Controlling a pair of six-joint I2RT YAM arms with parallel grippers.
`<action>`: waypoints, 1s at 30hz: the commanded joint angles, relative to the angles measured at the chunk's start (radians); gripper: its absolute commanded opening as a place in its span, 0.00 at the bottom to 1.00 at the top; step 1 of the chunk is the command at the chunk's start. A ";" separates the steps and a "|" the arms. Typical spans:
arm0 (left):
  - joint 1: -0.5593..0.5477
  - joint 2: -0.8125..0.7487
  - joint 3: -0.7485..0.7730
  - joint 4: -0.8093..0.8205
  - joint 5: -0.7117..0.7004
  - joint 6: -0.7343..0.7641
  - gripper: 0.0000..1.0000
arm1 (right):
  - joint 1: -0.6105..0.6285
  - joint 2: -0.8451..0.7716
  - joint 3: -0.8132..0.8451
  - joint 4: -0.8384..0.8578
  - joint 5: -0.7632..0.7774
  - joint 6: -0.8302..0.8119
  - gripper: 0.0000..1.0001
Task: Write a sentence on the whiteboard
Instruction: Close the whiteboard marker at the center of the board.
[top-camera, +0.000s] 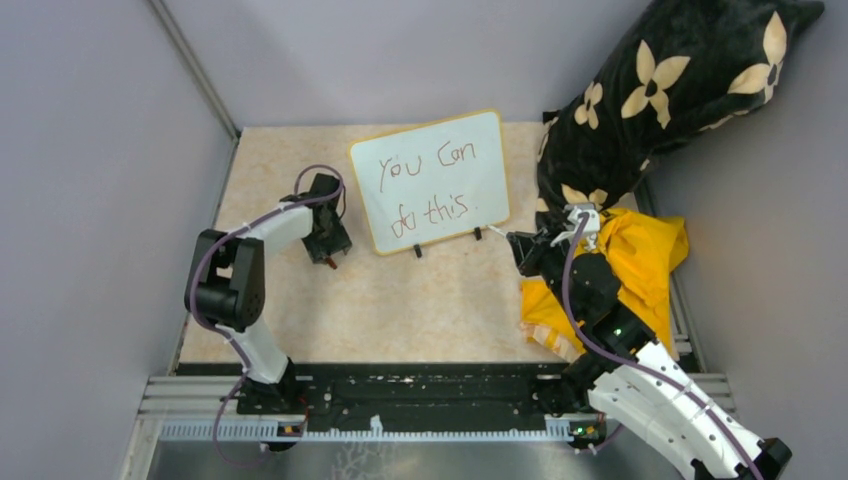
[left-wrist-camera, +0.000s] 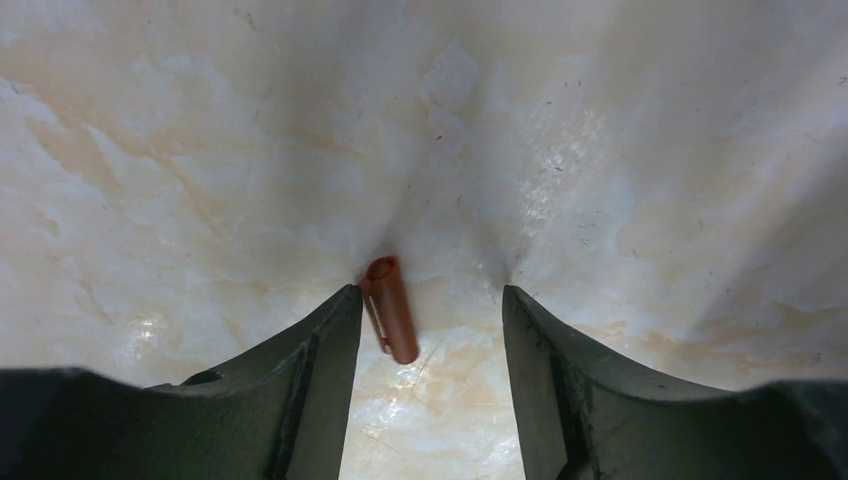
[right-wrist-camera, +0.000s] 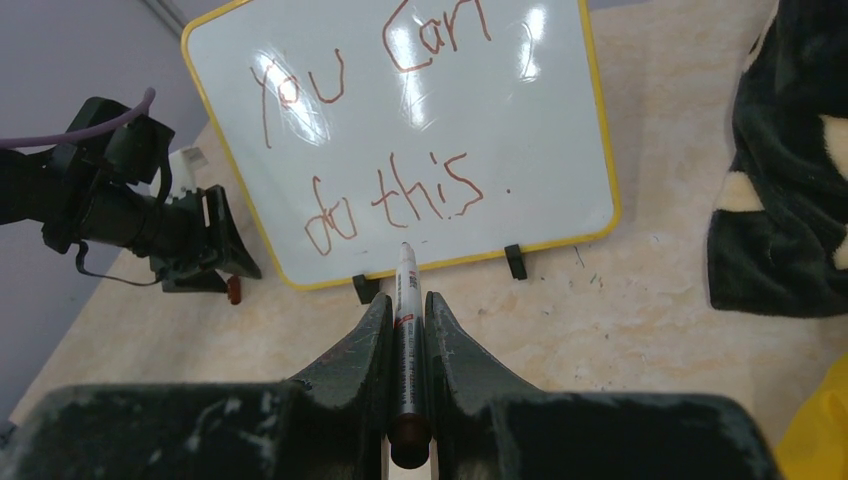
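right fingers (right-wrist-camera: 370, 345) up close: 2 of them, pinched narrow on 1 marker (right-wrist-camera: 406, 275). so my right gripper (right-wrist-camera: 406, 300) has it clamped, tip pointing to 12 o'clock at the bottom edge of the whiteboard (right-wrist-camera: 540, 160). can't tell if the tip touches the frame.

1 board, yellow-edged, standing on 2 black feet (right-wrist-camera: 365, 288) (right-wrist-camera: 514, 262). sentence (right-wrist-camera: 425, 195) on it in red-brown: "you can" over "do this", 4 words, 2 lines.

left gripper (left-wrist-camera: 430, 292) points down at the table (left-wrist-camera: 650, 150), its 2 fingers apart w/ a middling gap, gripping nothing. 1 red-brown cap (left-wrist-camera: 391, 310) lies flat btwn them, right by the 9 o'clock finger, clear gap to the 3 o'clock one.

from above: board sits at 12 o'clock on the tabletop. left gripper at its 8 o'clock, right gripper at its 4 o'clock. 1 black cushion w/ cream flowers (top-camera: 660, 90) at 2 o'clock. 1 yellow cloth (top-camera: 655, 250) at 4 o'clock, under my right arm.
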 joint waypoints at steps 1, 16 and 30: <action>-0.007 0.033 0.028 -0.005 -0.002 0.006 0.58 | 0.008 -0.011 0.020 0.040 0.015 -0.013 0.00; -0.007 0.037 -0.010 -0.010 -0.039 0.008 0.42 | 0.008 -0.021 0.012 0.038 0.019 -0.014 0.00; -0.006 0.025 -0.054 0.016 -0.008 0.029 0.22 | 0.008 -0.021 0.010 0.037 0.015 -0.014 0.00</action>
